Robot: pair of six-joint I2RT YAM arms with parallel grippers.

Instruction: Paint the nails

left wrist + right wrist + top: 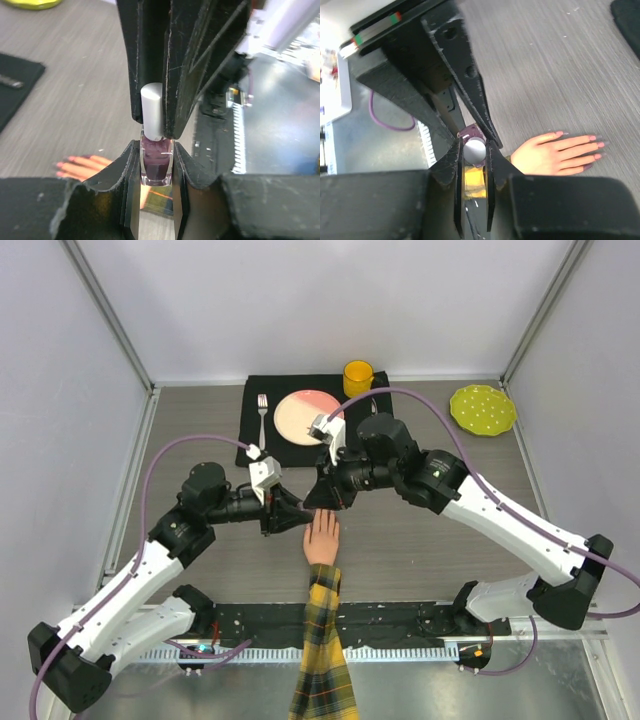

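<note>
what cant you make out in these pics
Top view: the small purple glass polish bottle is hidden beneath the left claw and right claw, which meet over it.
Top view: the nails on the pale peach mannequin hand are too small to see.
Left wrist view: the left claw covers most of that hand.
Every view: any brush under the white cylindrical cap.

A grey wood-grain desk (420, 540) carries a black mat (300, 383) at its far middle. On the mat lies a fork (263, 415), tines pointing away, just left of a round plate (295, 418) that is part pink, part cream. A yellow cup (358, 377) stands upright at the mat's far edge, right of the plate. Well apart, near the far right corner, a lime-green dotted plate (483, 409) sits on bare wood
</note>
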